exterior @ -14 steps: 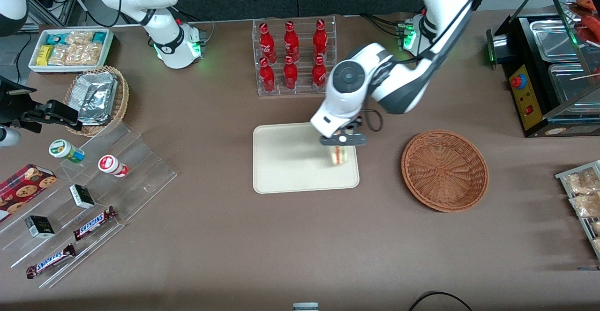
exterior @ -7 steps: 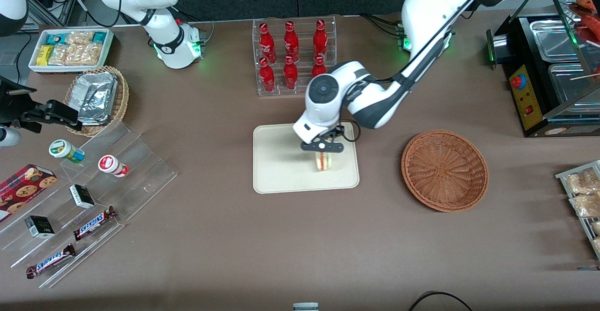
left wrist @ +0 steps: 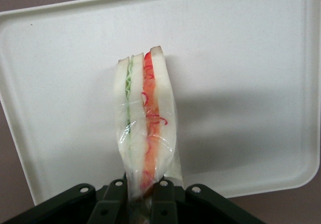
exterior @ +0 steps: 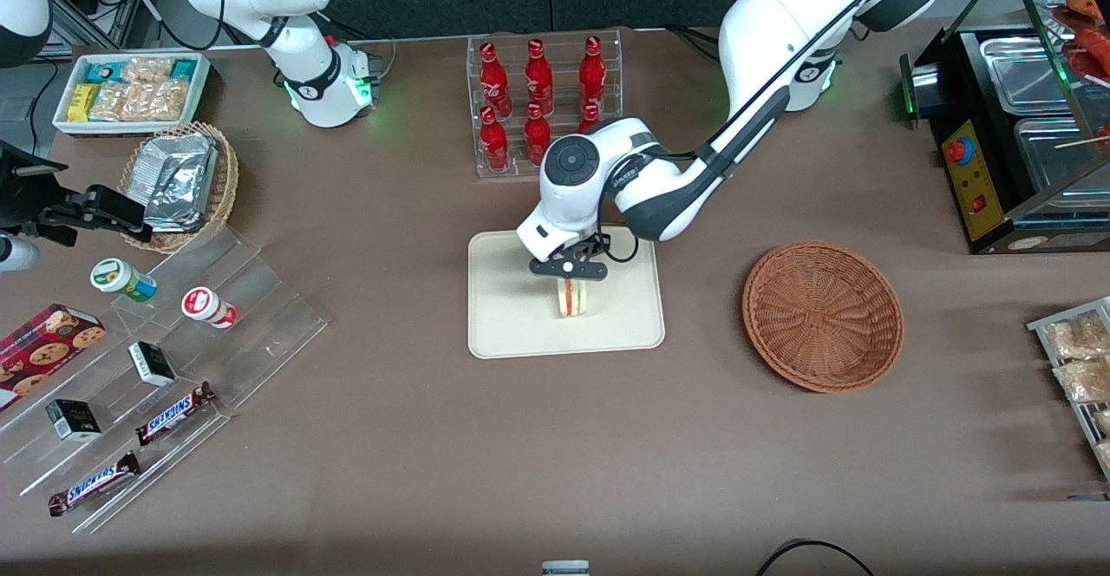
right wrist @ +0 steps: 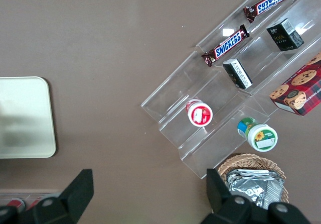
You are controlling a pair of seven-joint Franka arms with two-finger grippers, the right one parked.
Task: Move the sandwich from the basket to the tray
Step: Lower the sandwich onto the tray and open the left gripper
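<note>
The sandwich (exterior: pixel 571 297) (left wrist: pixel 145 118), a clear-wrapped white bread wedge with red and green filling, hangs over the middle of the cream tray (exterior: pixel 507 324) (left wrist: pixel 241 83). My gripper (exterior: pixel 568 274) (left wrist: pixel 142 196) is shut on the sandwich's end, its black fingers (left wrist: pixel 114 200) pinching the wrap from both sides. Whether the sandwich's low end touches the tray I cannot tell. The reddish-brown wicker basket (exterior: pixel 822 315) stands with nothing in it beside the tray, toward the working arm's end of the table.
A clear rack of red bottles (exterior: pixel 542 103) stands farther from the front camera than the tray, close to my arm. Toward the parked arm's end are a tan basket of foil packets (exterior: pixel 180 181), a white snack bin (exterior: pixel 130 90) and acrylic steps (exterior: pixel 165 368) with snacks.
My gripper has carried the sandwich from the tray's basket-side edge toward the tray's middle, away from the basket. The arm's wrist has swung along with it.
</note>
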